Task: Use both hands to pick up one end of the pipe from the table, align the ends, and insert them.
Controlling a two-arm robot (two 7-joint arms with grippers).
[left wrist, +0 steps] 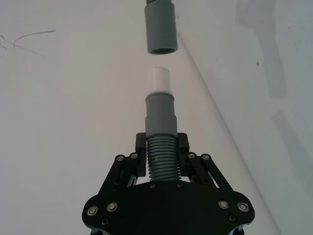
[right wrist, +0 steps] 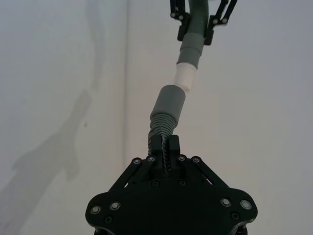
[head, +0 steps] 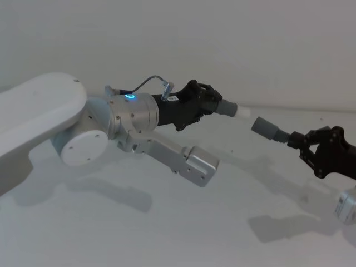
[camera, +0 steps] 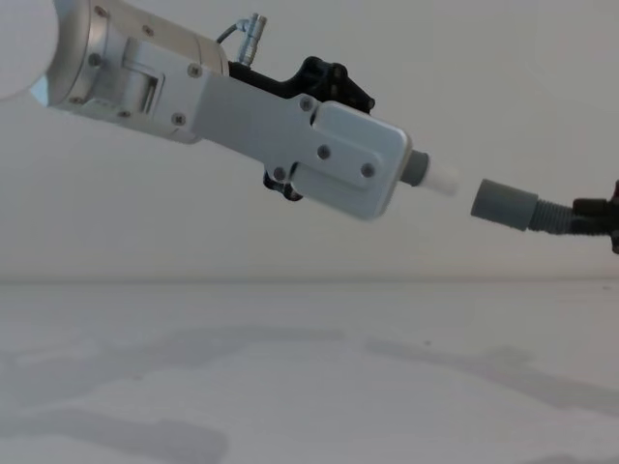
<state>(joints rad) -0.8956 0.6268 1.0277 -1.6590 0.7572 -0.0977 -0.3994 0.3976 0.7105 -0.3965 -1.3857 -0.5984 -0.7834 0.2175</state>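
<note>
Left gripper [head: 207,100]: black, two-fingered, raised above the tabletop [head: 167,233], its fingers clamped on the ribbed part of a grey hose piece [left wrist: 161,142]. This piece ends in a smooth grey cuff with a white tip [left wrist: 159,80] sticking out beyond it, pointing toward the other arm.

Right gripper [head: 311,147]: black, also held in the air, fingers closed tight on the ribbed section of a second grey hose piece [right wrist: 165,117]. That piece ends in a wider, smooth grey cuff [head: 266,129] with an open round mouth, turned toward the white tip.

Relation of the two ends: facing each other, nearly in line, close but apart, with a clear gap between tip and cuff in the chest view [camera: 503,205]. Neither piece touches the tabletop.

Tabletop: plain white, matt, carrying the shadows of both arms.
</note>
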